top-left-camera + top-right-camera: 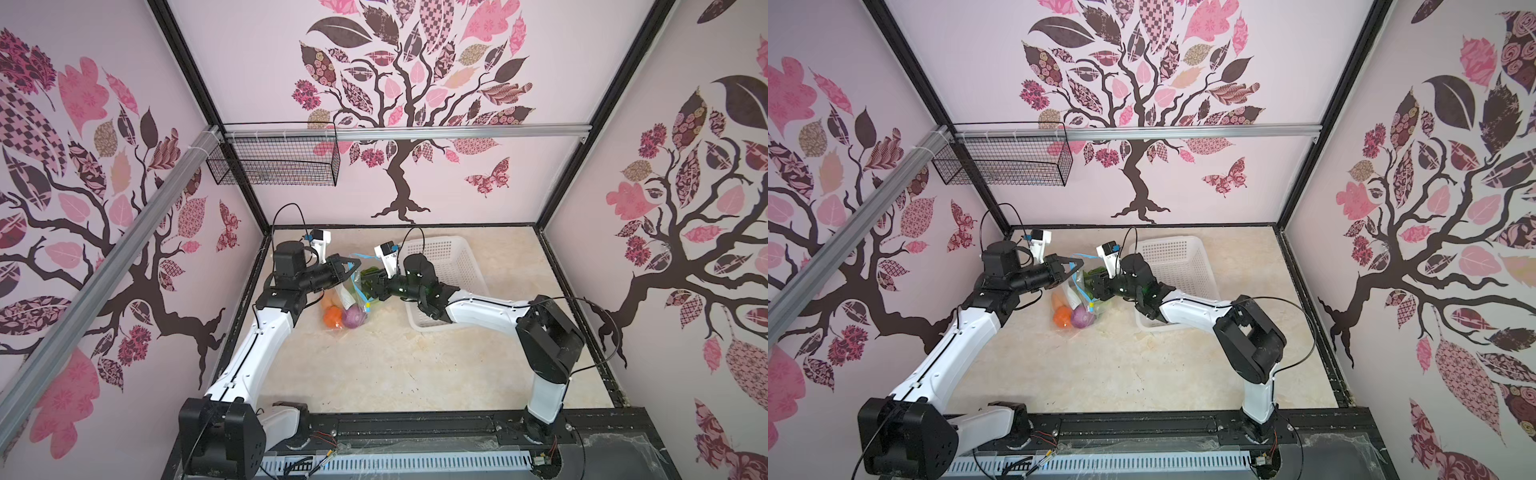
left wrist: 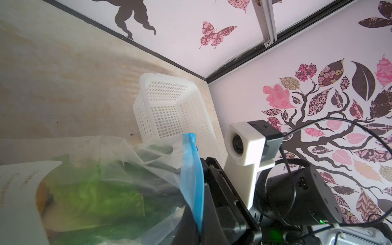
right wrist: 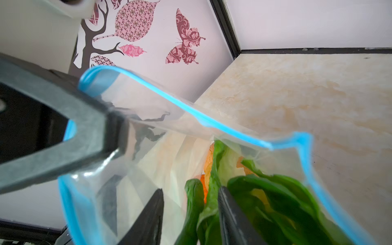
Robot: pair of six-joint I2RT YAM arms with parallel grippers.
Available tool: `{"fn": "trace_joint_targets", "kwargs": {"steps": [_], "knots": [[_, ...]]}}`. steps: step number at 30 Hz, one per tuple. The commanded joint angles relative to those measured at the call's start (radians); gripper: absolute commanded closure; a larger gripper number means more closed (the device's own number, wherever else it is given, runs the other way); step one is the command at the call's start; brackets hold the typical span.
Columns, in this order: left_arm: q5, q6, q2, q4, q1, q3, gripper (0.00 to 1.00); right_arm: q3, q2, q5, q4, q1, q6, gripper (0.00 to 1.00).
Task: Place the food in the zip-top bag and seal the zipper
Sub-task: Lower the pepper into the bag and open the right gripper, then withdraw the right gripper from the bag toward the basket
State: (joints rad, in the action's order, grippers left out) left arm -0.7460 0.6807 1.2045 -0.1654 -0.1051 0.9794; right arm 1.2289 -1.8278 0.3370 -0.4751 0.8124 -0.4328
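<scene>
— Plastic bag (image 1: 347,305), clear and crinkly, white rectangular label (image 2: 19,191). Position?
— Hangs from the left pincer (image 1: 355,264). Lower end rests on the beige marbled tabletop (image 1: 395,365), between the two arms. Mouth faces the right arm.
— State of the left pincer?
— Clamped tight on the bag's mouth edge, at the light blue zipper strip (image 2: 192,169). Right wrist view shows its grey fingers (image 3: 91,114) pressed onto the film.
— And the right pincer (image 3: 191,199)?
— Tips inside the bag's mouth, jaws apart, moderately wide. A green leafy toy cabbage (image 3: 265,191) lies between and beside them. One finger touches a leaf and a stalk sits loose in the gap.
— Other contents?
— A round orange toy pumpkin (image 1: 332,316) and a purple toy onion (image 1: 354,318) at the bag's bottom, touching each other. A tan piece sits above the pumpkin, too blurred through the film to name.
— Zipper?
— Unsealed; the strip rings the open mouth. Small yellow slider tab (image 1: 369,306) at its lower end in both top views.
— Nearby?
— White perforated plastic basket (image 1: 449,257) just beside the bag, under the right arm.
</scene>
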Motion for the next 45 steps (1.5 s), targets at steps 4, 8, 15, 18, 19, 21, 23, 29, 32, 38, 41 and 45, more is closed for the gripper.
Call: {"fn": "trace_joint_targets", "kwargs": {"steps": [4, 8, 15, 18, 19, 21, 23, 29, 32, 38, 41, 45], "knots": [[0.019, -0.018, -0.032, 0.022, 0.022, -0.012, 1.0, -0.03, 0.162, -0.026, 0.099, 0.004, 0.102, 0.52], [0.025, -0.023, -0.033, 0.019, 0.023, -0.012, 1.0, -0.069, 0.247, -0.087, 0.159, 0.001, 0.164, 0.48], [0.067, -0.038, -0.049, -0.003, 0.031, -0.011, 1.0, -0.12, 0.315, -0.404, 0.354, -0.01, 0.314, 0.39], [0.082, -0.047, -0.052, -0.013, 0.036, -0.011, 1.0, -0.147, 0.311, -0.477, 0.411, -0.013, 0.343, 0.33], [0.086, -0.05, -0.051, -0.017, 0.033, -0.01, 1.0, -0.156, 0.309, -0.486, 0.425, -0.013, 0.347, 0.31], [0.095, -0.053, -0.052, -0.019, 0.035, -0.01, 1.0, -0.174, 0.302, -0.495, 0.436, -0.012, 0.347, 0.28], [0.105, -0.057, -0.05, -0.025, 0.035, -0.013, 1.0, -0.191, 0.289, -0.49, 0.43, -0.013, 0.345, 0.26], [0.143, -0.076, -0.05, -0.04, 0.035, -0.014, 1.0, -0.153, 0.185, -0.484, 0.457, -0.012, 0.339, 0.24], [0.154, -0.078, -0.046, -0.042, 0.035, -0.018, 1.0, -0.098, 0.119, -0.535, 0.485, -0.012, 0.346, 0.22], [0.148, -0.072, -0.042, -0.038, 0.036, -0.017, 1.0, -0.017, 0.009, -0.693, 0.507, -0.027, 0.36, 0.18], [0.14, -0.069, -0.042, -0.035, 0.036, -0.018, 1.0, -0.024, -0.009, -0.691, 0.502, -0.07, 0.338, 0.16], [0.134, -0.066, -0.039, -0.029, 0.035, -0.018, 1.0, -0.062, -0.002, -0.693, 0.504, -0.149, 0.312, 0.16]]}}
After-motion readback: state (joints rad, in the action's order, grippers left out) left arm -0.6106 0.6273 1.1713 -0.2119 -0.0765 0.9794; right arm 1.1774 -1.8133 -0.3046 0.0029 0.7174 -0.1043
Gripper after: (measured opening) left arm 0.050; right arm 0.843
